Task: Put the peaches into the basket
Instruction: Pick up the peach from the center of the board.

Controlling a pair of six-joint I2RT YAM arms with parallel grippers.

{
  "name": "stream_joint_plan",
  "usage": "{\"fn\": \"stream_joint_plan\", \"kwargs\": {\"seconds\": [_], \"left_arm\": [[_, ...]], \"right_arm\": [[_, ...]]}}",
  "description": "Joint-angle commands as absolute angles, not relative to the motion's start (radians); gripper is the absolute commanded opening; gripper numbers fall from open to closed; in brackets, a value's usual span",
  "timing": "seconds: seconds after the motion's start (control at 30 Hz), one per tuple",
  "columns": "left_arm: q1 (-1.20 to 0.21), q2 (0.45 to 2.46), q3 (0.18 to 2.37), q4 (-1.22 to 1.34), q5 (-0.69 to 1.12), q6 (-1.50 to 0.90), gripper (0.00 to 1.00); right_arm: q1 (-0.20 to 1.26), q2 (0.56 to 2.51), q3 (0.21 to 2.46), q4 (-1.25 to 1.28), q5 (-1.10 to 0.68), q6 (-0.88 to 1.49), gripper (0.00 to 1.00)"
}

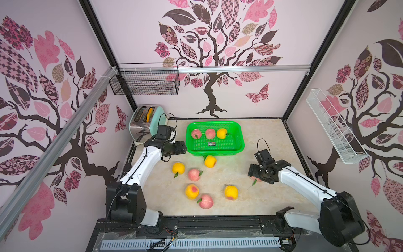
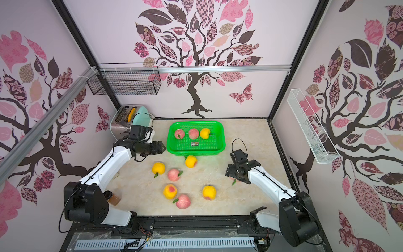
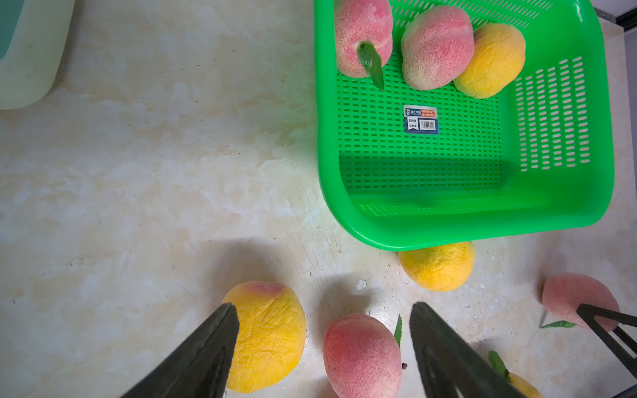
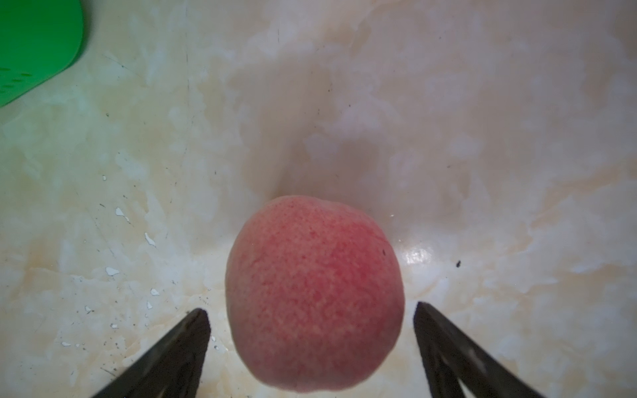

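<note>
The green basket (image 1: 214,152) stands on the marbled surface (image 1: 272,200) close to its far edge, about midway along it, with a small label (image 3: 420,119) on its floor. Three of the peaches lie in a row against the basket's far wall: a leafy pink peach (image 1: 195,133), a plain pink peach (image 1: 210,133) and, just beside it, a yellow peach (image 1: 221,133). The others rest on the surface outside. A wrinkled yellow peach (image 1: 210,161) sits just beside the basket's near wall, partly under the rim in the left wrist view. Toward the middle lie an orange-yellow peach (image 1: 178,168) and, near it, a side-leaf pink peach (image 1: 194,174). Closer to the near edge a red-blushed yellow peach (image 1: 192,191) sits just beside a pale pink peach (image 1: 205,201), and a lone yellow peach (image 1: 231,192) lies apart from them toward the right. The left end effector (image 3: 324,308) hangs above the surface by the basket's left wall, released, its jaws apart with nothing between them. The right end effector (image 4: 310,310), nearer the right edge, is low over a deep pink peach (image 4: 313,275) and also released: its jaws stand on either side of the fruit with a gap visible on each side, and the peach sits on the surface. A toaster (image 1: 144,122) occupies the far left corner.
</note>
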State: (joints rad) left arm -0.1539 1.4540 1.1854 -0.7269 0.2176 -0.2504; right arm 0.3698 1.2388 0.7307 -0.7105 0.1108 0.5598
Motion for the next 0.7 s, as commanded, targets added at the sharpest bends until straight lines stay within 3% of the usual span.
{"fn": "stream_joint_plan", "kwargs": {"seconds": [0.0, 0.67], "left_arm": [[-0.151, 1.467, 1.187, -0.723, 0.214, -0.233, 0.82], [-0.143, 1.475, 1.183, -0.707, 0.272, -0.239, 0.82]], "right_arm": [[0.374, 1.258, 0.757, -0.674, 0.099, 0.552, 0.94], [0.374, 1.333, 0.783, -0.695, 0.070, 0.523, 0.86]]}}
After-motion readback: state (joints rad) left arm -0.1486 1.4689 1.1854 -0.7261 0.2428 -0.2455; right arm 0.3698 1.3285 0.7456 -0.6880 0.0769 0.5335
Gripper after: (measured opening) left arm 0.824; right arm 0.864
